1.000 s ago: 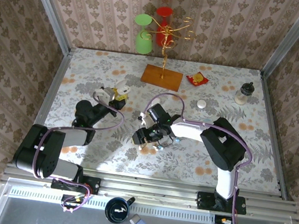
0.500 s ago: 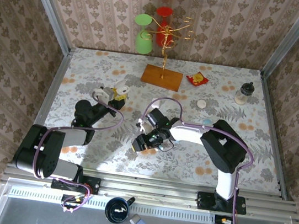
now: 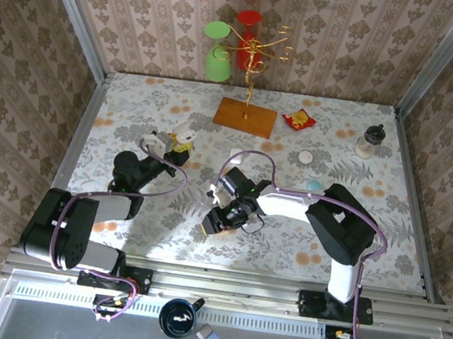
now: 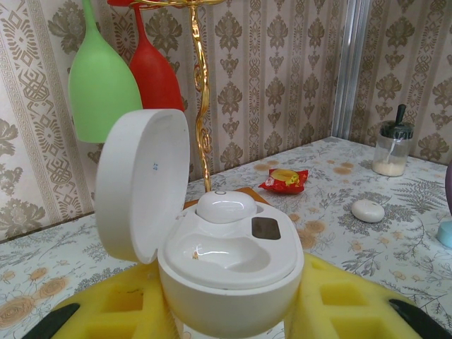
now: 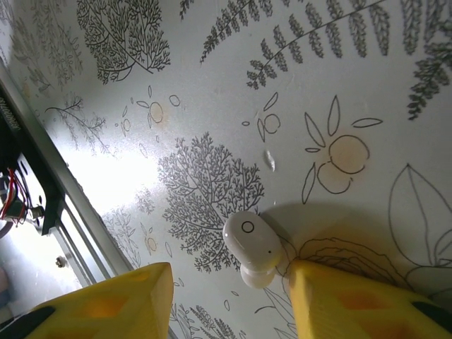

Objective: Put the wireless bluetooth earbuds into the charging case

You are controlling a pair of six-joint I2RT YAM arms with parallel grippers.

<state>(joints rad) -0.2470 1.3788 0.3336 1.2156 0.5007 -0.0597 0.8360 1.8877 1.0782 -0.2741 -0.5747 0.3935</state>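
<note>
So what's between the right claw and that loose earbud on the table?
Only bare tablecloth: in the right wrist view the earbud lies in the gap between the right claw's open fingers.

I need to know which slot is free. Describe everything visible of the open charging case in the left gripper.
The charging case is a glossy white plastic pebble, held upright between the yellow pads of the left gripper, which press its two sides. Its round lid stands hinged open at one side. One white earbud sits in the far well; the near well is empty. A small dark rectangle marks the inner deck.
</note>
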